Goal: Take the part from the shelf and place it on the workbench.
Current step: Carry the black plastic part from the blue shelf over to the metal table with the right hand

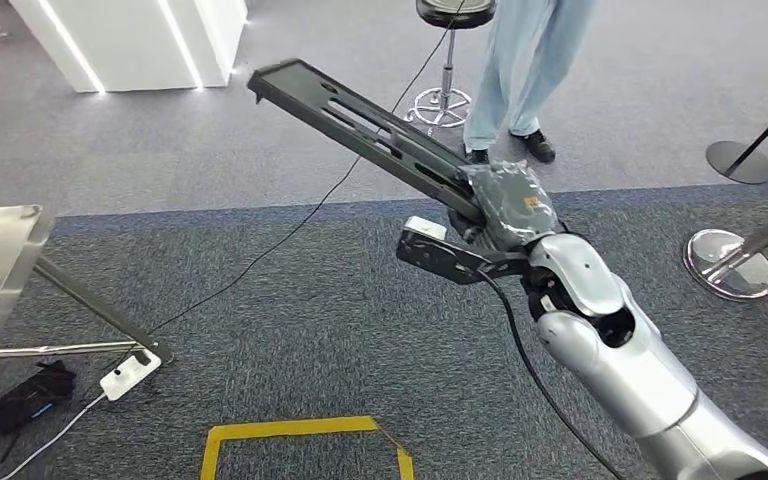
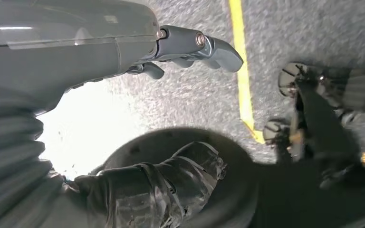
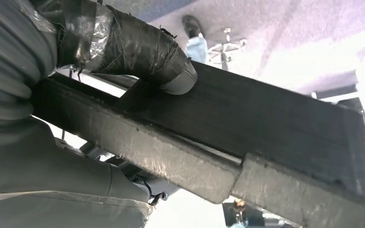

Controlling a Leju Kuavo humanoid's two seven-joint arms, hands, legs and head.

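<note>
Right hand (image 1: 505,205) fingers around part (image 1: 360,125)

one part (image 1: 360,125), two stanchion bases (image 1: 730,262), perhaps more

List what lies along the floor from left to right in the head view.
Shiny metal table edge → white power strip → yellow tape outline → long black slotted part held by the right hand → chrome stanchion base.
</note>
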